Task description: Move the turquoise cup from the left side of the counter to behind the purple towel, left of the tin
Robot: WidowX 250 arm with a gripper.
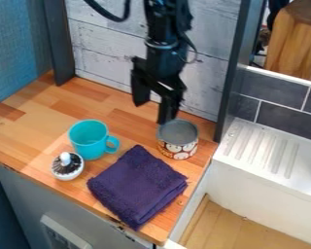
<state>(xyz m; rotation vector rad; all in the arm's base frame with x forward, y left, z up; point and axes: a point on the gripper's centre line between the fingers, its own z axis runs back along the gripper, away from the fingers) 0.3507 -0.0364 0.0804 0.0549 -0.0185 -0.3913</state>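
The black gripper [150, 112] hangs open over the back of the wooden counter, its fingers spread apart with nothing between them. Its right finger is close to the back left rim of a patterned tin [178, 141]; whether they touch, I cannot tell. A turquoise mug [90, 140] stands upright to the left, handle toward the right. In front of the mug is a small white pot with a dark top and a pale knob [68, 166]. A folded dark purple cloth [138, 186] lies in front of the tin and to the right of the mug.
A dark upright post [239, 73] rises at the counter's right edge, another at its back left. Whitewashed boards [106, 48] close off the back. To the right is a white sink with a ribbed drainboard [265, 151].
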